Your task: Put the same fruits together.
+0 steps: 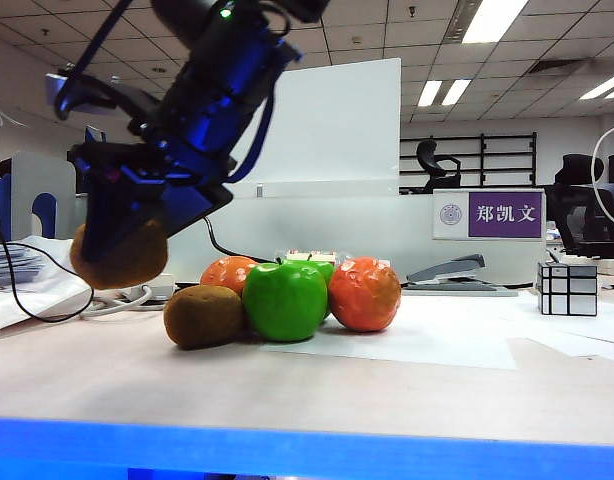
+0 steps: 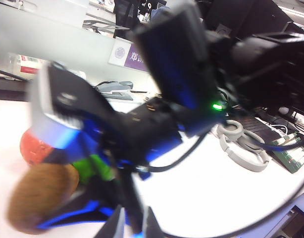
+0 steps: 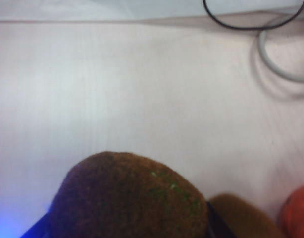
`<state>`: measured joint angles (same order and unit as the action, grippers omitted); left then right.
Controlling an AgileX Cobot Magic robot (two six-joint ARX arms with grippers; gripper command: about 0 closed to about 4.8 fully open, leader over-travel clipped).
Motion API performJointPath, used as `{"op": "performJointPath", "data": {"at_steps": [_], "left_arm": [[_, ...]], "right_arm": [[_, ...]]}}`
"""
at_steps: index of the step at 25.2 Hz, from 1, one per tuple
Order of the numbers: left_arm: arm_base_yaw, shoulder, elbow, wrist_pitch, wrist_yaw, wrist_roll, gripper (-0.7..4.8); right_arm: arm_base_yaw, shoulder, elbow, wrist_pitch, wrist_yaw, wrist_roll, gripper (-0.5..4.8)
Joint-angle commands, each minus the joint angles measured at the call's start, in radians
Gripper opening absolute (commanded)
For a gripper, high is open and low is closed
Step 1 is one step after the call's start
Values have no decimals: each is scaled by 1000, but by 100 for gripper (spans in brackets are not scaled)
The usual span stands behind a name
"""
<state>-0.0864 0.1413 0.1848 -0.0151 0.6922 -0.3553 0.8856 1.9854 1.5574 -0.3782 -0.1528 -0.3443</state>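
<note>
Right gripper (image 1: 122, 250), upper left of the exterior frame: I clamp one kiwi (image 1: 119, 253) above the table (image 1: 387, 390). Left gripper: fingertips in sight at the bottom of the left wrist view; nearly closed. Second kiwi (image 1: 204, 316), lower centre, touches a green apple (image 1: 285, 300); oranges (image 1: 364, 294) beside and behind.

I see matt, fuzzy brown kiwis (image 1: 203, 316), a glossy smooth green apple (image 1: 285, 300), dimpled shiny oranges (image 1: 364, 294), a mirror-finish silver cube (image 1: 567, 289), and a matt pale table (image 1: 387, 385).
</note>
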Motion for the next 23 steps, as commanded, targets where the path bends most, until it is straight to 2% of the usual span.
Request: {"op": "performJointPath", "data": {"at_steps": [1, 5, 8, 11, 17, 23], "left_arm": [[0, -9, 3, 9, 3, 0, 62], [0, -13, 3, 8, 3, 0, 63], [0, -13, 3, -1, 3, 0, 62], [0, -13, 3, -6, 4, 1, 63], [0, -13, 3, -14, 3, 2, 62], [0, -13, 3, -13, 2, 5, 63]], "right_arm": [[0, -87, -98, 70, 2, 31, -6], [0, -189, -251, 152, 37, 64, -6], [-5, -196, -329, 177, 50, 95, -6], [-5, -196, -405, 272, 60, 151, -6], [-21, -195, -426, 348, 132, 155, -6], [-49, -189, -433, 348, 154, 163, -6]]}}
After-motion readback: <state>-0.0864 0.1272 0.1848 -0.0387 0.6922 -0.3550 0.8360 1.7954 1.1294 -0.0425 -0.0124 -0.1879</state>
